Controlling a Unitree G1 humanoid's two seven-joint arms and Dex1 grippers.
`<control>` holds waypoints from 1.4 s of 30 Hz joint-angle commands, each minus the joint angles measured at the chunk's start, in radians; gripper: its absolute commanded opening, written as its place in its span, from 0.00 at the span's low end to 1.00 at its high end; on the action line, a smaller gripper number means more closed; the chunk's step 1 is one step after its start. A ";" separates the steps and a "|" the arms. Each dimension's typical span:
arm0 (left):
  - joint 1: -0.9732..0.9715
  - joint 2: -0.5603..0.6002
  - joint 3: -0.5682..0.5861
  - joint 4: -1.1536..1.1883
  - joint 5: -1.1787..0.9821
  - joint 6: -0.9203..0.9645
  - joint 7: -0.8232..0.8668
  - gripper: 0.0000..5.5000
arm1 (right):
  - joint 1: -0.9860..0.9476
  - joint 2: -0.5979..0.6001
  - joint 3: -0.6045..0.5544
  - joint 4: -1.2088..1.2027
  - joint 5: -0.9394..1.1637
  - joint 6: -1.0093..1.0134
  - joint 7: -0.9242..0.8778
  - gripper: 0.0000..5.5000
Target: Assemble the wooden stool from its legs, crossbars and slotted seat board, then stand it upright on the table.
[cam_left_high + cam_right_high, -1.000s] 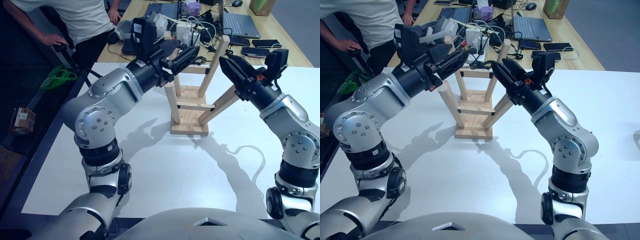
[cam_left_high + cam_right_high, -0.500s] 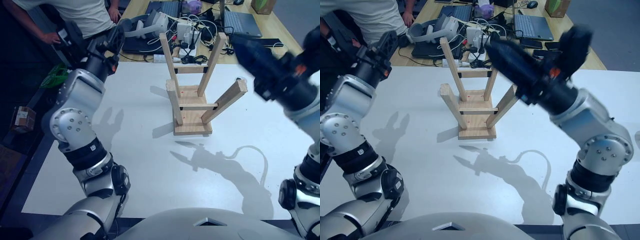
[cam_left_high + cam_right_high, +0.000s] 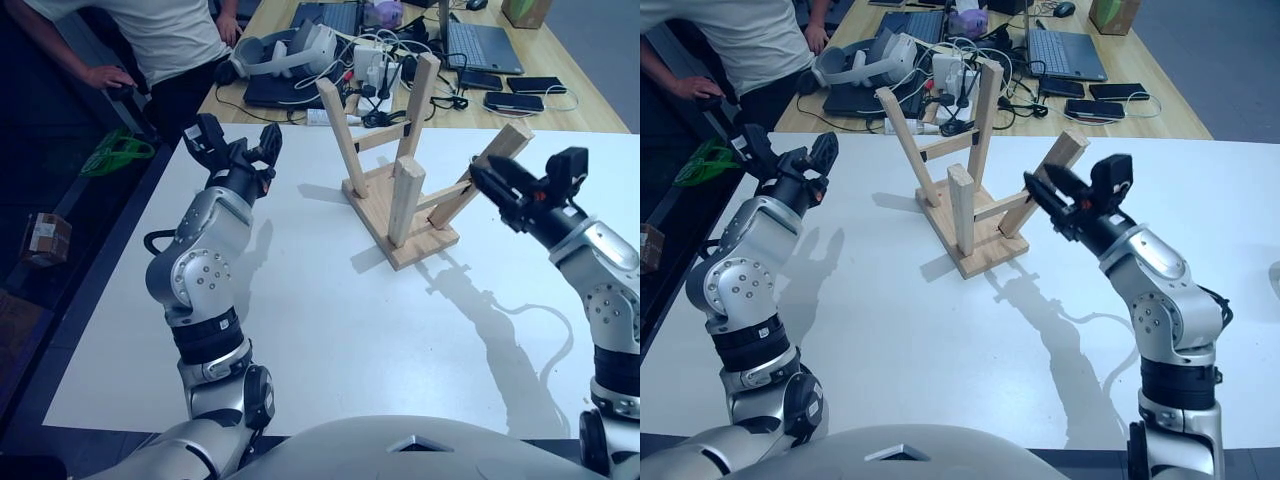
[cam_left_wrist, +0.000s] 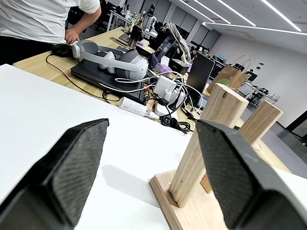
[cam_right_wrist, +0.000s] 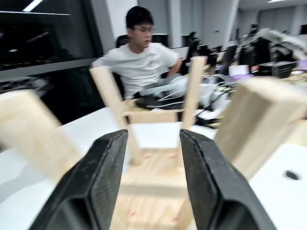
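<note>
Setting: white table in an open office. A wooden desk abuts its far edge.

Item 1, wooden stool. Location: far half of the table, slightly toward the robot's right. Orientation: inverted, with the slotted seat board down on the table and four legs pointing up and splaying outward. Crossbars are seated between leg pairs. Whether the board lies fully flat cannot be told.

Condition: appears fully assembled, with all legs in the board, crossbars fitted and no loose parts lying about.

Outstanding: the stool is not yet upright. By my judgement it has to be turned over and set on its legs, which likely needs a grip from both sides.

Item 2, right gripper. Location: just beside the stool's right-hand leg, pointing in at the frame. Fingers are parted with nothing pinched; in the right wrist view the seat board and legs show through the gap. Contact with the leg cannot be confirmed.

Item 3, left gripper. Location: over the table's far left area, well apart from the stool. Fingers are spread wide and carry nothing; in the left wrist view the stool stands beyond the two pads.

Item 4, desk contents, all apart from the stool:
- headset
- laptop
- phones
- a tangle of chargers and cables
</note>
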 commanded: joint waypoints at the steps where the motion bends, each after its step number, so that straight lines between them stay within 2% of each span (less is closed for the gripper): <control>1: 0.007 0.002 -0.014 -0.006 0.016 0.000 -0.004 0.61 | 0.075 -0.077 0.018 0.008 -0.028 0.011 0.125 0.37; 6: 0.008 0.004 -0.033 -0.009 0.024 0.002 -0.008 0.62 | 0.125 0.021 0.108 -0.002 -0.058 -0.006 0.117 0.39; 17: 0.005 0.004 -0.075 -0.012 0.047 0.011 -0.021 0.62 | 0.066 0.187 0.308 0.102 -0.313 -0.090 0.004 0.69; 21: 0.115 0.055 -0.145 -0.074 0.117 0.007 -0.050 0.62 | 0.040 0.243 0.340 0.142 -0.370 -0.116 -0.025 0.80; 24: 0.214 0.071 -0.205 -0.120 0.165 0.000 -0.070 0.62 | 0.029 0.294 0.330 0.164 -0.393 -0.126 -0.069 0.70; 29: 0.227 0.043 -0.244 -0.124 0.205 -0.016 -0.076 0.62 | 0.025 0.364 0.271 0.175 -0.361 -0.112 -0.128 0.56; 38: 0.225 0.030 -0.241 -0.108 0.236 -0.025 -0.096 0.62 | 0.040 0.371 0.240 0.160 -0.330 -0.061 -0.104 0.29; 42: 0.224 0.024 -0.247 -0.106 0.249 -0.028 -0.106 0.62 | 0.056 0.369 0.239 0.169 -0.330 -0.053 -0.100 0.27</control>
